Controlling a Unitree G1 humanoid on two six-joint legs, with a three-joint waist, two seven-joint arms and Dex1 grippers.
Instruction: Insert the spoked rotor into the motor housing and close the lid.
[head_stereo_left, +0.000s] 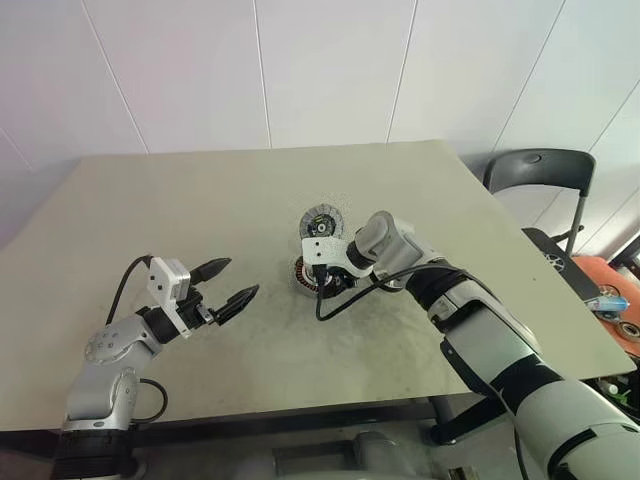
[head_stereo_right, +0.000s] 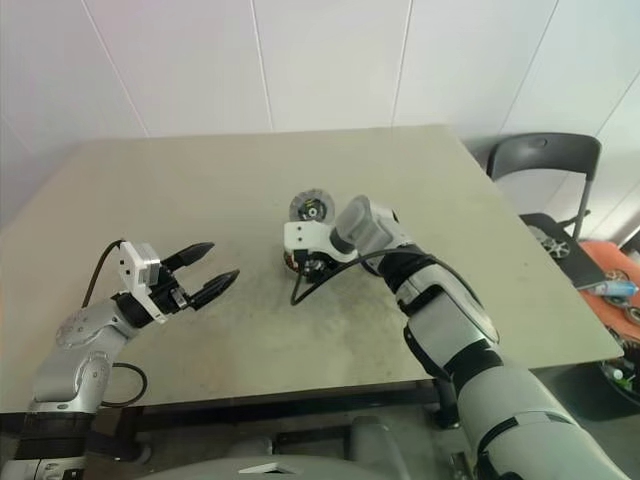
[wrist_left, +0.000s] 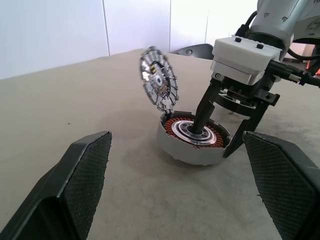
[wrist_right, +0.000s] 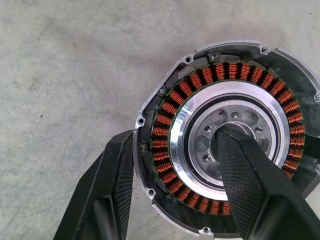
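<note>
right gripper (wrist_right: 175, 190) down on the motor housing (wrist_left: 192, 142) mid-table, one finger in the silvery hub, the other outside the pale edge, straddling the copper windings; grip on that wall looks partly closed, not clearly firm. spoked rotor (wrist_left: 159, 80) propped tilted at the housing's far edge, touching it, not yet inside. left gripper (head_stereo_left: 222, 288) hanging wide open and empty, well apart to the side. risks: scraping windings with the inner finger, nudging the housing and toppling the rotor, or lifting with a loose pinch.
</note>
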